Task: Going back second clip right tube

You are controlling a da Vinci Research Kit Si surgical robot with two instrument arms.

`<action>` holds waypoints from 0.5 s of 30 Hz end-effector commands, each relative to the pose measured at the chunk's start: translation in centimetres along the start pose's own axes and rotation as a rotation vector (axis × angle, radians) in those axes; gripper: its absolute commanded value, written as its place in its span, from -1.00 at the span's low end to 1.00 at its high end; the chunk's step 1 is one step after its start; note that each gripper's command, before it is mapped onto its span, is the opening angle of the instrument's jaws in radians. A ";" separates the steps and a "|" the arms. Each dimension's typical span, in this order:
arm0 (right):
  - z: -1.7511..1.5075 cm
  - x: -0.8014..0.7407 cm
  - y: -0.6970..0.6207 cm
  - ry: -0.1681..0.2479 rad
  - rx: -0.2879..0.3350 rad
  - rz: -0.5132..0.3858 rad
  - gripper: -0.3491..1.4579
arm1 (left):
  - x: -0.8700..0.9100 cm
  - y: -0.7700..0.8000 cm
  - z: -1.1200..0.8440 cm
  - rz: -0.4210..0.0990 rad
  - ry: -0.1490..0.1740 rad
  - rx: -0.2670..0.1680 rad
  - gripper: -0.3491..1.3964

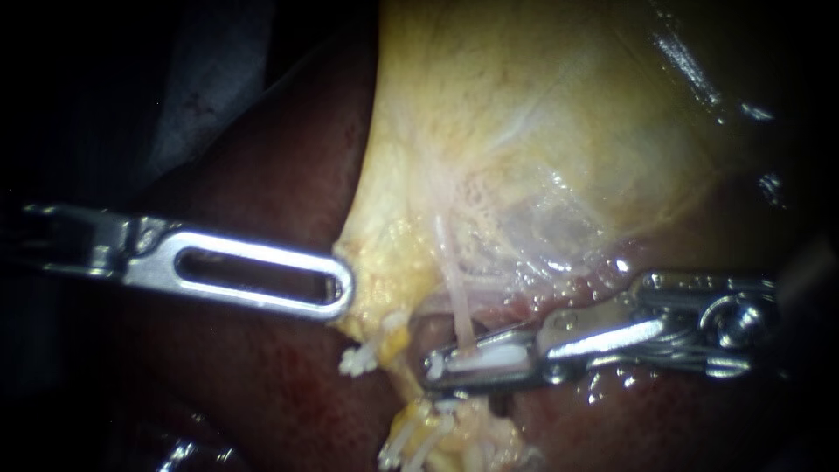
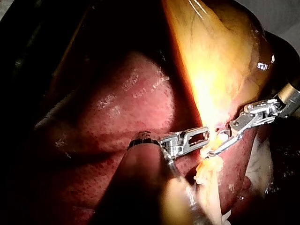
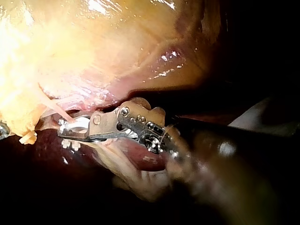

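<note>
Left instrument (image 1: 343, 288) lies nearest, jaws pressed together on the lower edge of the gallbladder (image 1: 524, 131), holding it taut over the liver (image 1: 262, 385). Right instrument (image 1: 439, 363) has its jaws pinching a white clip (image 1: 491, 356) around the right tube (image 1: 456, 306), just below that edge. Judgement: the clip appears seated and withdrawal is due. Next move calls for parting the jaws fully, then backing straight out without dragging the tube.
</note>
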 end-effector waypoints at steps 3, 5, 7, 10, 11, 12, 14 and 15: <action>0.00 0.00 0.00 0.000 0.000 0.000 -1.00 | 0.00 0.00 0.00 0.000 0.000 0.000 -1.00; 0.00 0.00 0.00 0.000 0.000 0.000 -1.00 | 0.00 0.00 0.00 0.000 0.000 0.000 -1.00; 0.00 0.00 0.00 0.000 0.000 0.000 -1.00 | 0.00 0.00 0.00 0.000 0.000 0.000 -1.00; 0.00 0.00 0.00 0.000 0.000 0.000 -1.00 | 0.00 0.00 0.00 0.000 0.000 0.000 -1.00; 0.00 0.01 0.00 0.000 0.000 0.006 -1.00 | 0.00 0.00 0.00 0.000 0.000 0.000 -1.00; 0.00 0.01 0.00 0.001 0.000 0.001 -1.00 | 0.00 0.00 0.00 0.000 0.000 0.000 -1.00; 0.00 0.01 0.01 -0.002 0.001 -0.017 -0.91 | 0.00 0.00 0.00 0.000 0.000 0.000 -1.00; 0.00 0.02 0.01 0.000 -0.001 -0.023 -0.77 | 0.00 0.00 0.00 0.000 0.000 0.000 -1.00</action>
